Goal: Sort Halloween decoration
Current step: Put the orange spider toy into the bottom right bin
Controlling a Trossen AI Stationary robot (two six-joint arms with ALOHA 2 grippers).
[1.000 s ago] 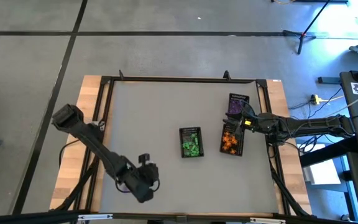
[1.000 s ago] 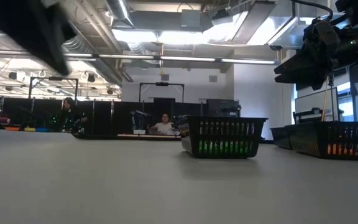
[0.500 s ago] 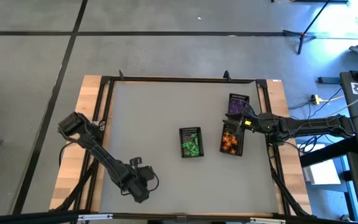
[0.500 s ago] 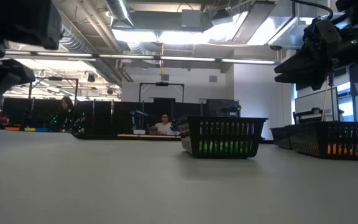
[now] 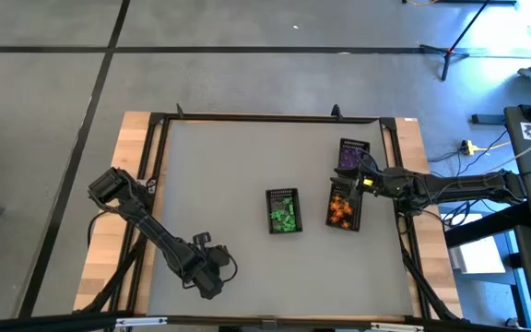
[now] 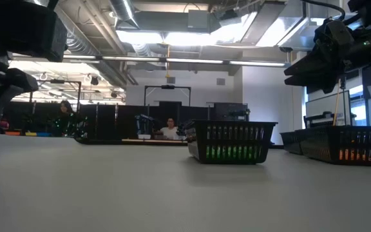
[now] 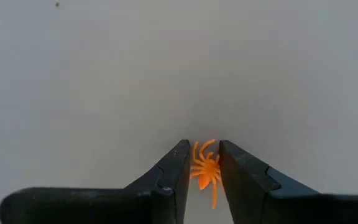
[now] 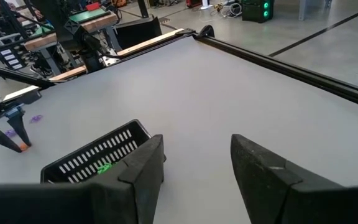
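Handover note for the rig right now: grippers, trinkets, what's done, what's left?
Left gripper: down at the table's near-left, fingers either side of an orange spider, not yet clearly gripped.
Right gripper: open, empty, waiting above the orange basket and purple basket.
Done: green basket, orange and purple baskets each hold trinkets of their colour.
Left: close on the spider, carry it to the orange basket. Two purple trinkets also lie loose near the left gripper.
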